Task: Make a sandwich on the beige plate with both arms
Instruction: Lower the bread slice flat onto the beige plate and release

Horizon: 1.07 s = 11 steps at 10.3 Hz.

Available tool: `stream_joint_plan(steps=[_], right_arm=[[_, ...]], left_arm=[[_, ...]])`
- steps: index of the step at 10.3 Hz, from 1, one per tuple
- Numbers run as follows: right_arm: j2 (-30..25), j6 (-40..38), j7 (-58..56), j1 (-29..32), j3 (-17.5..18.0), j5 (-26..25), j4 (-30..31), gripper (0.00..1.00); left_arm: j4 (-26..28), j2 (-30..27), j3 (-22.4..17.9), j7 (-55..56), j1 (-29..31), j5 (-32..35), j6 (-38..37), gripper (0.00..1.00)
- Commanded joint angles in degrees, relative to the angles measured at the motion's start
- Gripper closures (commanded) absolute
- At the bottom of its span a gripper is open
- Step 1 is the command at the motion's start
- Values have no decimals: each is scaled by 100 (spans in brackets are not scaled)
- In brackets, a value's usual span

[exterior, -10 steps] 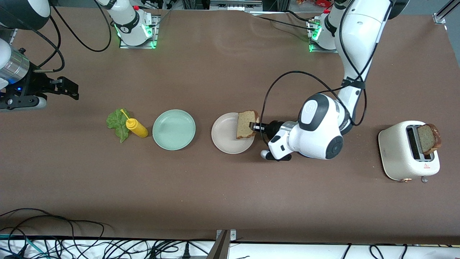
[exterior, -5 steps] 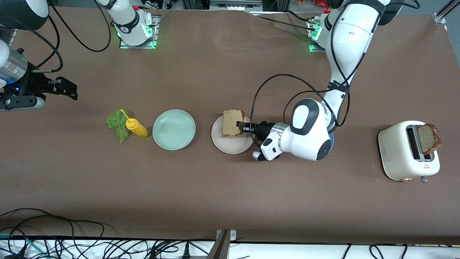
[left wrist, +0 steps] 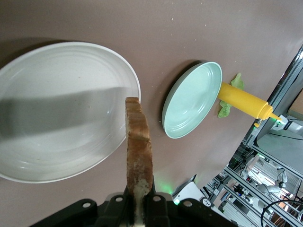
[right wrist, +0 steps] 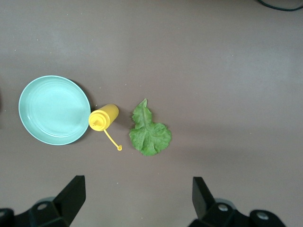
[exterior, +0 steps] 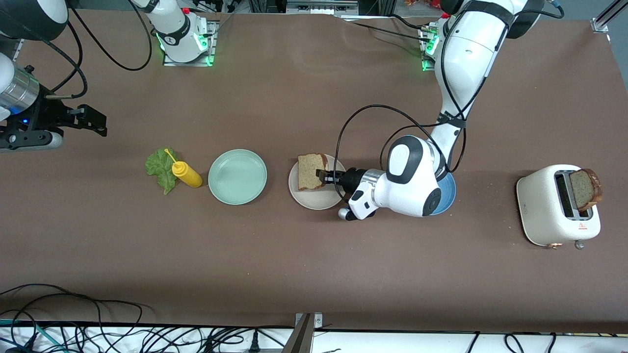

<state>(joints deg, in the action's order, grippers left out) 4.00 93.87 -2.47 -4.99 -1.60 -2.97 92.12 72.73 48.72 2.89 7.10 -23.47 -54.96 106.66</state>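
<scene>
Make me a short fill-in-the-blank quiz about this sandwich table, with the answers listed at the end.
1. The left gripper holds a slice of bread over the ______ plate.
2. The second bread slice stands in the ______.
3. The yellow squeeze bottle lies between the lettuce leaf and the ______ plate.
4. The right gripper, waiting above the lettuce and bottle, has its fingers ______.

Answers: beige; toaster; mint green; open

Bright even overhead light, soft shadows, a broad shadow band across the beige plate [left wrist: 57,85], sharp focus, green glow at arm bases
</scene>
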Motion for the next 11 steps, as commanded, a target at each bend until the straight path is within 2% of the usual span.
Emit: stream_joint_plan(steps=[1, 9, 11], right_arm=[[4, -18, 63, -20, -7, -46, -80, 0], [4, -18, 63, 24, -42, -37, -80, 0], [4, -18, 63, 33, -42, -37, -80, 0]], left_arm=[[-57, 58, -69, 28, -61, -164, 39, 100], [-57, 163, -69, -16, -79, -146, 48, 100], [-57, 199, -69, -16, -88, -172, 275, 100]])
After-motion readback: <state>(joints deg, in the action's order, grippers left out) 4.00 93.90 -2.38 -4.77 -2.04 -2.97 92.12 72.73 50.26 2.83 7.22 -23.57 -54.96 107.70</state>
